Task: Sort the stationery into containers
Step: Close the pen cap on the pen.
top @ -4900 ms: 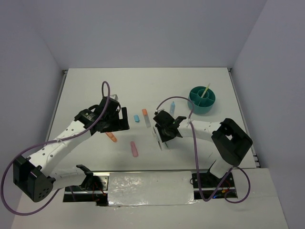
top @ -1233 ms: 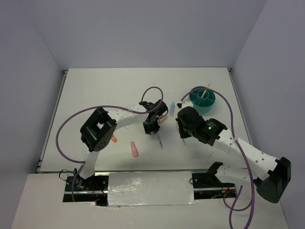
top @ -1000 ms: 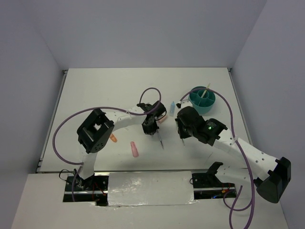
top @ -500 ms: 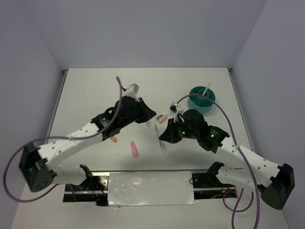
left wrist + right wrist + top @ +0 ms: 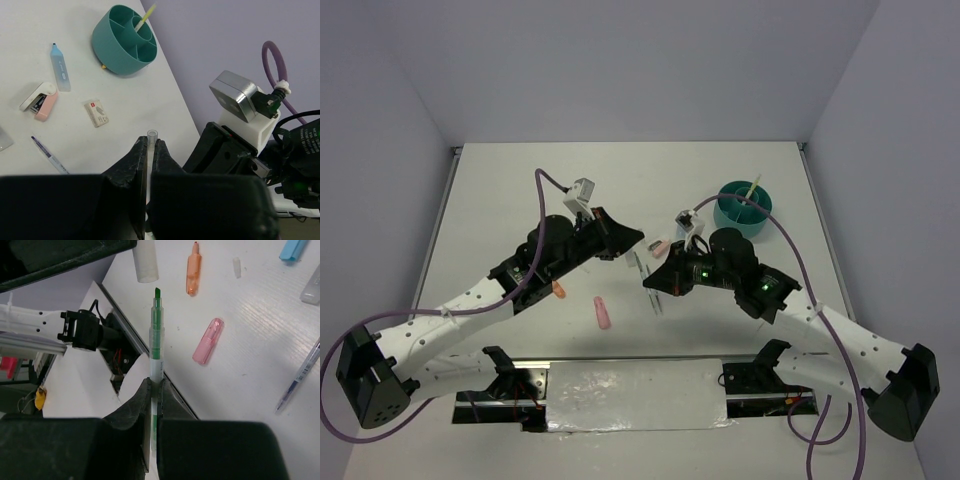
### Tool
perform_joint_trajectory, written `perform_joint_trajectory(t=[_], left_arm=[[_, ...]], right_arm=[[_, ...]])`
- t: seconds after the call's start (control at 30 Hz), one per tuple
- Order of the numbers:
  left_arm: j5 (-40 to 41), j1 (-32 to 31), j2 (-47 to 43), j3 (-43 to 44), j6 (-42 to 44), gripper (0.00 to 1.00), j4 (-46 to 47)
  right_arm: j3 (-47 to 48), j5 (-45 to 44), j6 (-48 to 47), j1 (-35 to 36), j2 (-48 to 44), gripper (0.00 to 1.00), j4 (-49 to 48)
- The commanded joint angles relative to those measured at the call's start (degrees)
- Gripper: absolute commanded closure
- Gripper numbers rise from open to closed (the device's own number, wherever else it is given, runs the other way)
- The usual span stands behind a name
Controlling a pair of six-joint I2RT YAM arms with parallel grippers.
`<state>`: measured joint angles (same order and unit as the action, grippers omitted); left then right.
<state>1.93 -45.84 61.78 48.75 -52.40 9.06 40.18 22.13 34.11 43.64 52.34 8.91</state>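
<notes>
My left gripper is shut on a clear cap, held above the table. My right gripper is shut on a green highlighter whose bare tip points at the left gripper. In the top view the left gripper and right gripper are close together over the table's middle. The round teal organiser stands at the back right with a yellow pen in it. On the table lie a pink highlighter, an orange highlighter and a blue highlighter.
A pink and white item and a small white eraser lie near the organiser. A thin clear pen lies under my right arm. A blue cap and a small clear cap lie further off.
Over the last half second my right gripper has shifted a little left, toward the left gripper. The left arm has risen and stretched. Both grips are unchanged.
</notes>
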Motion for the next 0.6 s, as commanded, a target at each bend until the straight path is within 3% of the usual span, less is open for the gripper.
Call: perform_joint_trajectory(t=[0.0,0.57], left_arm=[[-0.88,0.32,-0.87,1.35,1.95,1.0,2.89],[-0.62,0.84,-1.48,2.22,2.04,1.0,1.66]], right_arm=[[2.09,-0.33,-0.01,0.48,-2.23,1.0,-3.11],[2.18,-6.14,-0.97,0.57,-4.62,1.0,0.41]])
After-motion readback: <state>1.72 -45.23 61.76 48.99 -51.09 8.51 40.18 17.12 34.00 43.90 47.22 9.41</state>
